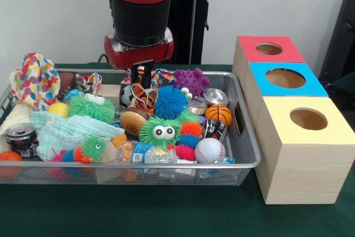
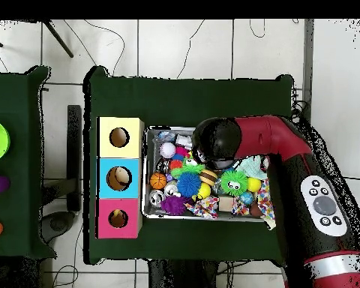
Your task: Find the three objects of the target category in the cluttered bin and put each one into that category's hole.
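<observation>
gripper (image 1: 142, 83) low over cluttered bin (image 1: 244, 116), green table (image 1: 166, 215), white wall (image 1: 55, 9)

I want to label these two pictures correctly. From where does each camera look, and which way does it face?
Front view: across the table, facing the robot; the arm descends over the bin; jaws low among the toys.
Overhead view: above, looking straight down; the arm enters from the bottom right.
Both show the bin and the red-topped box.
</observation>
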